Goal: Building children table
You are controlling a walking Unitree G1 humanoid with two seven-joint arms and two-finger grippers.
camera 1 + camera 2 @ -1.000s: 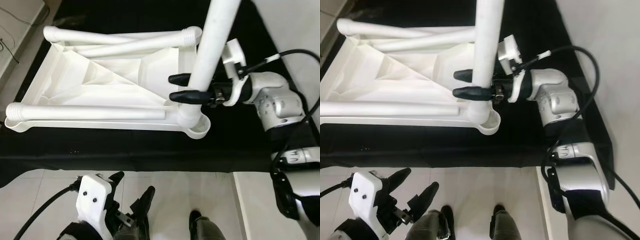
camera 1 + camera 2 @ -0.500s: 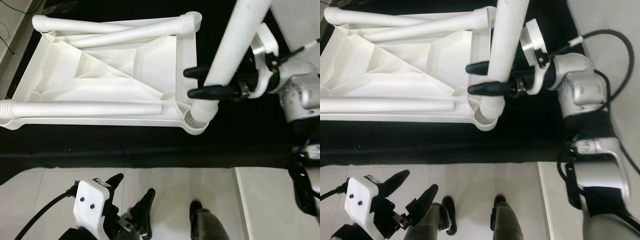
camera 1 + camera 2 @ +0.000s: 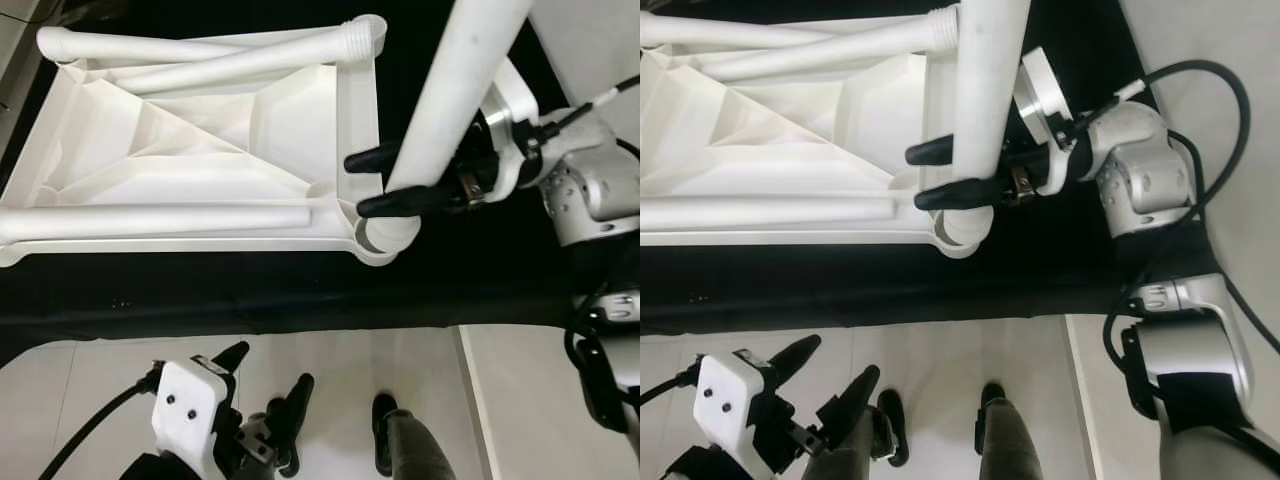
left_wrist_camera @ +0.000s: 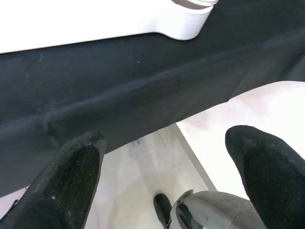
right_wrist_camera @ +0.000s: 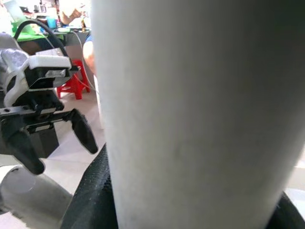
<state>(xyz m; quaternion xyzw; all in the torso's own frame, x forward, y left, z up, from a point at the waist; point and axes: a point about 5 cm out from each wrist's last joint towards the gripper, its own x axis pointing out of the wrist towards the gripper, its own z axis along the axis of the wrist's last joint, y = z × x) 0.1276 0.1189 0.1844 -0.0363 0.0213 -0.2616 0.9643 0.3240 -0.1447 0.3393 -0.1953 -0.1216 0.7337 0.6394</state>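
Observation:
A white plastic tabletop (image 3: 200, 150) lies upside down on a black cloth (image 3: 250, 290). One white leg (image 3: 450, 90) stands nearly upright with its foot on the rim of the near right corner socket (image 3: 385, 238). My right gripper (image 3: 356, 184) is shut on this leg just above the socket, and the leg (image 5: 190, 109) is close up in the right wrist view. Three loose legs lie on the tabletop: one along the near edge (image 3: 150, 220) and two at the far edge (image 3: 230, 65). My left gripper (image 3: 265, 372) hangs open and empty over the floor, below the cloth's edge.
The cloth's front edge (image 4: 143, 95) drops to a white tiled floor (image 3: 90, 390). Two dark shoes (image 3: 890, 425) stand on the tiles near my left gripper. Pale floor (image 3: 590, 40) lies to the right of the cloth. A red stool (image 5: 74, 83) stands far behind.
The whole view has shifted. My right wrist has turned around the upright leg while staying shut on it; the leg's foot stays on the rim of the corner socket. The left arm hangs as before.

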